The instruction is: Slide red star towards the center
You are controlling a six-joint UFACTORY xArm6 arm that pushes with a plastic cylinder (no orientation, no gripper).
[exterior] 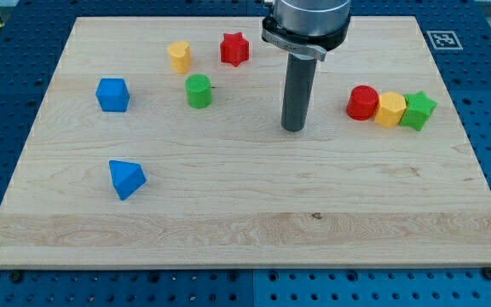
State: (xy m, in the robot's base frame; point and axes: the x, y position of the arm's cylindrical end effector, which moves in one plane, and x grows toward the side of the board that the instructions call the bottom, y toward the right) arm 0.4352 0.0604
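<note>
The red star (235, 49) lies near the top of the wooden board (245, 213), left of the middle. My tip (293, 128) rests on the board below and to the right of the star, well apart from it. The rod rises straight up to the arm's grey wrist at the view's top.
A yellow block (179, 56) sits left of the star and a green cylinder (199, 90) below it. A blue cube (112, 95) and a blue triangular block (126, 179) lie at the left. A red cylinder (362, 103), yellow block (390, 110) and green star (418, 111) stand in a row at the right.
</note>
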